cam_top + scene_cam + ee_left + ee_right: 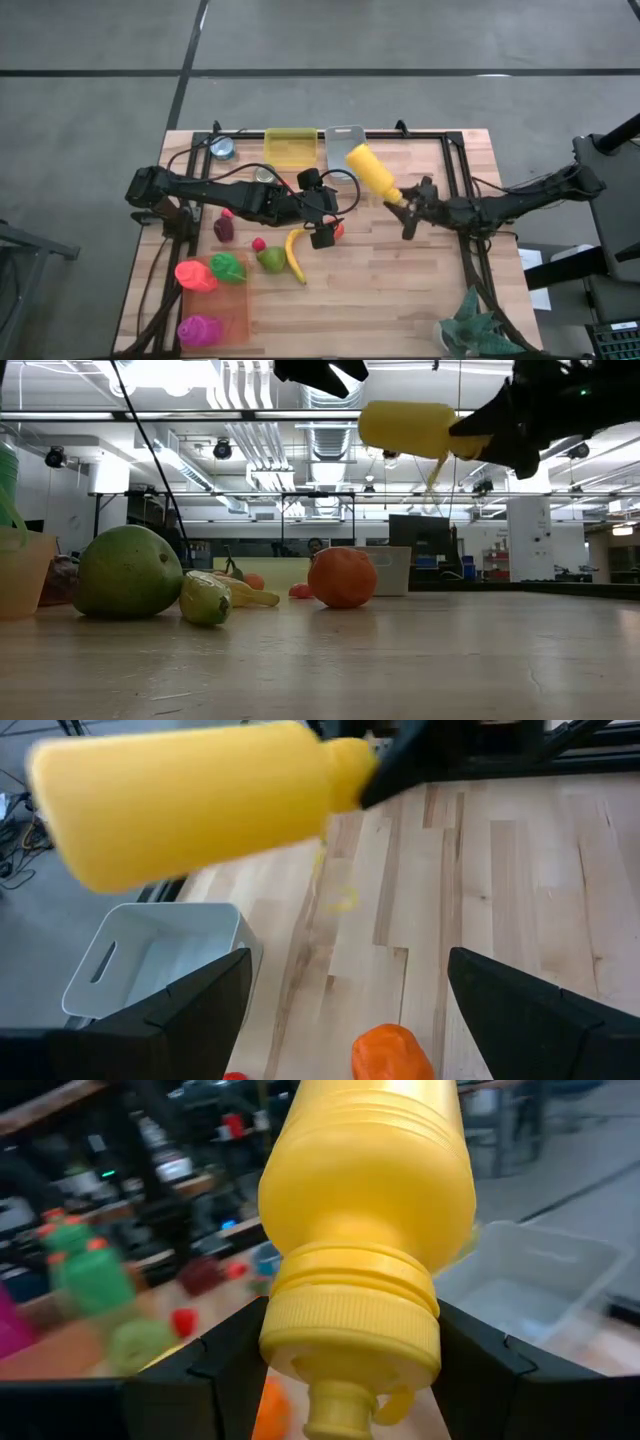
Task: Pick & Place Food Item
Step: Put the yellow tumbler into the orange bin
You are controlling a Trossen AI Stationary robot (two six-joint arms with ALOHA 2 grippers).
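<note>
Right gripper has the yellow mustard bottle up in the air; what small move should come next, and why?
Probably bring it to the open left gripper to hand it over. The right gripper is clamped on the yellow mustard bottle at its cap end, lifted off the table, the bottle's base free for the left gripper to take.

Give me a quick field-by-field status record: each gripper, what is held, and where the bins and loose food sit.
right gripper: shut on the yellow bottle at its cap end, lifted clear of the table
left gripper: open, empty, hovering mid-table near the orange fruit
clear bin: far edge of the table, next to the yellow bin; bottle body hangs by it
loose food: banana and green pear lie mid-table
</note>
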